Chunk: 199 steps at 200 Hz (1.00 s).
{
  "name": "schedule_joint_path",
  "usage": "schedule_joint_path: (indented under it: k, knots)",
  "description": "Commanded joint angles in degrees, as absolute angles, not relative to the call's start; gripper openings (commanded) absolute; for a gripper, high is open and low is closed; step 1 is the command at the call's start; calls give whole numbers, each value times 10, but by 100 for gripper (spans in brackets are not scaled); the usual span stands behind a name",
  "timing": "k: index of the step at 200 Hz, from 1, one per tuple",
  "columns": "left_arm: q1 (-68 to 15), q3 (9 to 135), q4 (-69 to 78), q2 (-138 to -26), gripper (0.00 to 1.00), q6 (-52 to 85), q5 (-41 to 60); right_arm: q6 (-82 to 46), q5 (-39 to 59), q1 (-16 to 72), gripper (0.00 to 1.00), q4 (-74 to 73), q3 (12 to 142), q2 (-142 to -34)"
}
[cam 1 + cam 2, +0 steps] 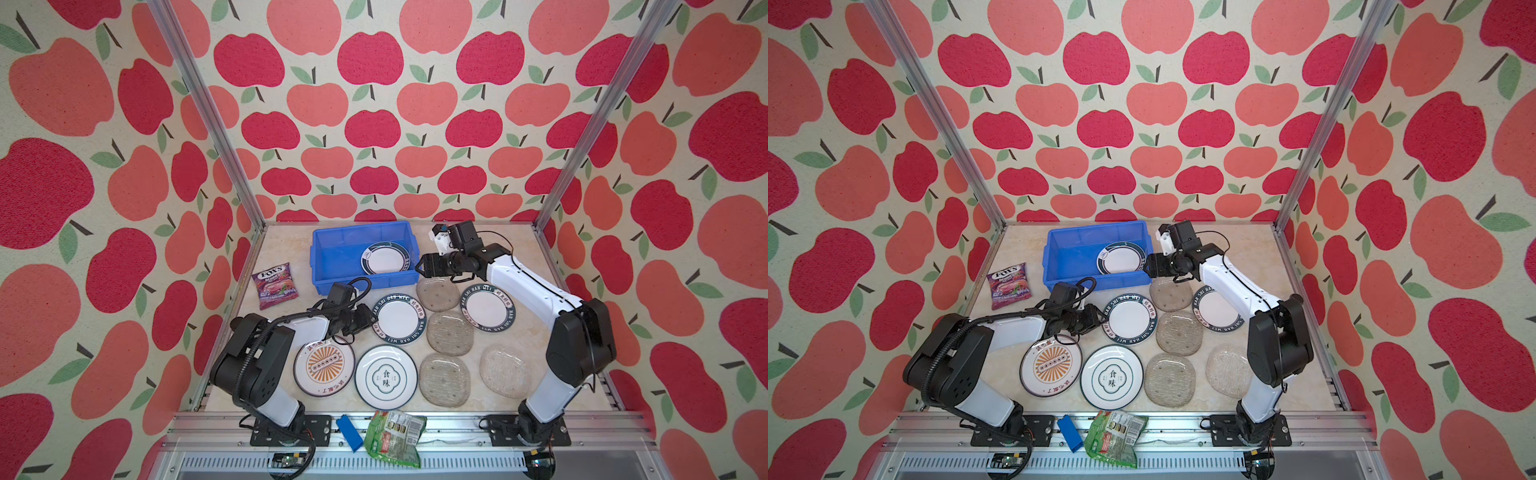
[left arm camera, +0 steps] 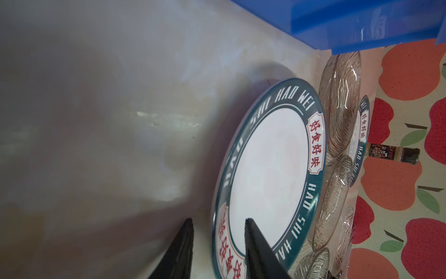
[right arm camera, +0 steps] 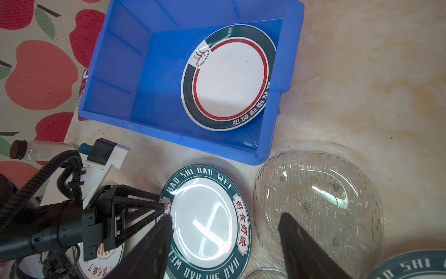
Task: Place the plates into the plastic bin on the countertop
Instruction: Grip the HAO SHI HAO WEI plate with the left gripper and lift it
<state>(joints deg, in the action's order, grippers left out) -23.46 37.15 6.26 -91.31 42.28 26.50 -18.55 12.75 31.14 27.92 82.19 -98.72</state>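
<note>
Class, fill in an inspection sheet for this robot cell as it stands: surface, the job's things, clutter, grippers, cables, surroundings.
Surface: countertop, cream marble pattern, no spills seen.
Job's things: blue bin at the back holds one round plate; four more round plates and four glass plates lie on the countertop outside it.
Clutter: FOX'S candy bag left of the bin; green snack packet and small blue block on the front rail.
Grippers: left gripper jaws apart astride the rim of a HAO SHI HAO WEI plate; right gripper open, empty, by the bin's front right corner.
Cables: black hose along the left arm; thin wire looping behind the right gripper.
Surroundings: apple-print walls, aluminium posts.
</note>
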Motion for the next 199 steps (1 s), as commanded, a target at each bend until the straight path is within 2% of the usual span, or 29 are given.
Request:
schedule_joint_path:
  k: [1,22,35,66,113,147,170,199]
  knots:
    - [-227,389,78,-931,38,410,283,-190,133,313,73,280,826,-992]
    - [-224,388,91,-949,33,414,294,-190,135,313,73,276,822,-992]
    - [-219,386,106,-963,25,423,308,-190,132,312,73,276,819,-992]
    - [-216,383,122,-979,23,429,316,-191,134,309,73,272,816,-991]
    - [-210,375,117,-965,10,427,317,-195,136,307,73,264,810,-989]
    - [-200,383,80,-928,0,412,314,-196,138,307,73,258,812,-992]
    - [-200,395,21,-886,0,403,319,-201,145,307,73,255,814,-990]
    - [-216,424,-101,-778,0,377,312,-207,146,307,73,250,813,-978]
